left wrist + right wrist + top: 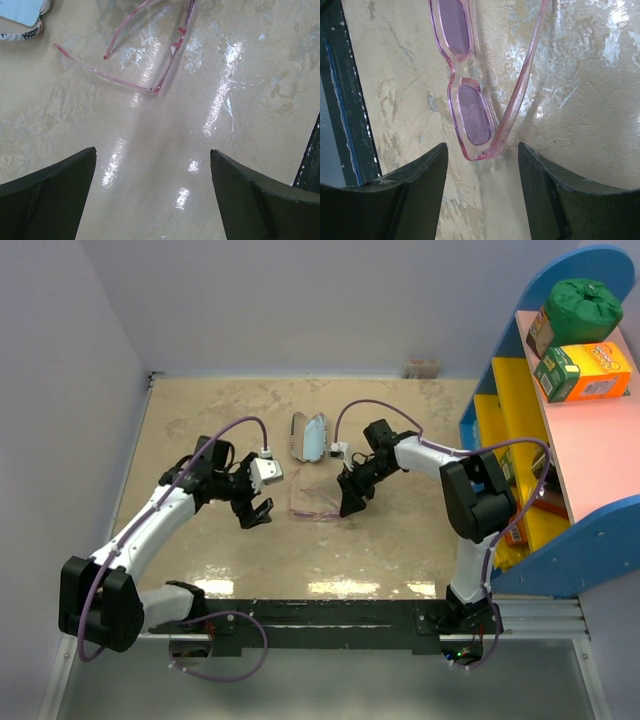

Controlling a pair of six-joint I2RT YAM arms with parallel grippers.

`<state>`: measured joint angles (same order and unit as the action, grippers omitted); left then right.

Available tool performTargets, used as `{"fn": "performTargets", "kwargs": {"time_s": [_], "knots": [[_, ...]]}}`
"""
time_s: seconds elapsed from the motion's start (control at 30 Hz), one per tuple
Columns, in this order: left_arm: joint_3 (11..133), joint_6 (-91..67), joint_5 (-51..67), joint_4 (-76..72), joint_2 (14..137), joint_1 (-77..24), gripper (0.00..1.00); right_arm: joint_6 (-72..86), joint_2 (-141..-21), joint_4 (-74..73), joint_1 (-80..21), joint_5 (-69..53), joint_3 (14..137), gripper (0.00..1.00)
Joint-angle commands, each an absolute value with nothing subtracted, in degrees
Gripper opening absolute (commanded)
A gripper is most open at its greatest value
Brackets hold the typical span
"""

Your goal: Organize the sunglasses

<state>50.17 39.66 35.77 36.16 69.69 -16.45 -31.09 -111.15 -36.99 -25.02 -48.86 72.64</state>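
— Where do we find the sunglasses point(318, 502)?
— Pink, one arm unfolded, the other partly folded in, lying on the tan table point(400, 540) just in front of the open case point(308, 437).
— And our grippers?
— Our right gripper point(482, 146) has its jaws apart on either side of one hinge corner. Our left gripper point(258, 512) hovers nearby, jaws wide apart.

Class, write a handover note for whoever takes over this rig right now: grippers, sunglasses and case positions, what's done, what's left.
Left gripper: open, empty, over the table beside the sunglasses.
Right gripper: open, fingers either side of one frame corner, not clamped.
Sunglasses: on the table, one arm unfolded, the other partly folded in, outside the open case, which holds a blue cloth.
Done: case open.
Left: probably fold arms, put sunglasses in case.
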Motion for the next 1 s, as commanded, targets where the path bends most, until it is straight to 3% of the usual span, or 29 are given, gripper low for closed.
{"fn": "performTargets", "kwargs": {"time_s": [0.0, 0.1, 0.27, 0.4, 0.53, 0.8, 0.97], "knots": [[47.47, 37.81, 36.74, 31.39, 66.63, -16.0, 1.0, -32.52, -108.99, -38.32, -25.05, -47.99, 73.04, 0.62], [45.27, 34.63, 34.37, 27.61, 64.87, -16.0, 1.0, -29.29, -105.22, -35.09, -25.14, -45.27, 73.74, 0.62], [42.01, 33.31, 33.14, 24.26, 61.0, -15.73, 1.0, -21.1, -100.37, -26.29, -25.22, -30.26, 76.98, 0.66], [41.31, 32.08, 30.86, 22.68, 59.5, -15.47, 1.0, -15.31, -106.49, -25.92, -25.14, -19.8, 86.73, 0.68], [39.64, 30.5, 27.69, 19.61, 58.45, -15.21, 1.0, -10.91, -114.49, -27.25, -25.31, -22.49, 98.14, 0.68], [38.24, 29.62, 25.58, 17.85, 56.78, -13.98, 1.0, -3.8, -123.83, -18.58, -27.42, -10.58, 106.26, 0.67], [37.88, 29.53, 25.05, 16.88, 56.86, -13.53, 1.0, -0.8, -131.02, -18.37, -27.77, -9.23, 114.86, 0.7]]}}
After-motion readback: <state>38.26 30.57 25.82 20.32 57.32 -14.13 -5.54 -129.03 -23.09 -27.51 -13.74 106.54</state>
